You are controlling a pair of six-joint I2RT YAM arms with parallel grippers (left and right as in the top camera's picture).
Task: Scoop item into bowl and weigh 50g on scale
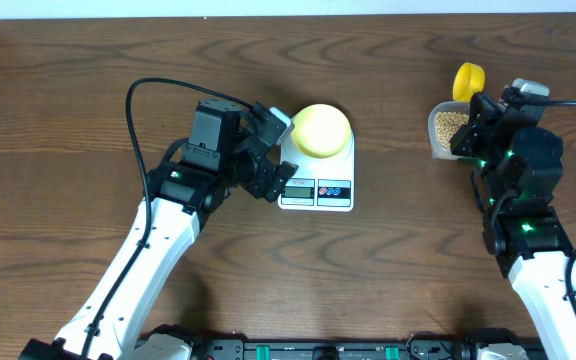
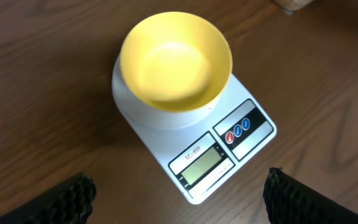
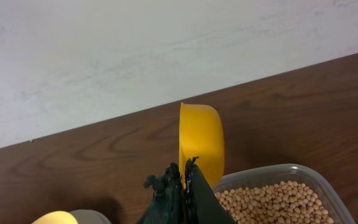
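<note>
The empty bowl (image 2: 176, 65) is seated on the scale (image 2: 157, 142) on the counter (image 2: 42, 93), the left jaws are held wide apart near the display edge, and the right jaws are clamped on the yellow scoop (image 3: 201, 140), held on edge by the clear tub (image 3: 319, 180) of beans (image 3: 272, 202).

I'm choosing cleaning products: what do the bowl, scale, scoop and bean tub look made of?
The bowl: probably plastic, pale yellow, smooth with a soft sheen. The scale: white moulded plastic, glossy, with a printed button panel. The scoop: deeper yellow plastic, it seems, smooth. The tub: clear plastic; the beans show through its wall.
</note>
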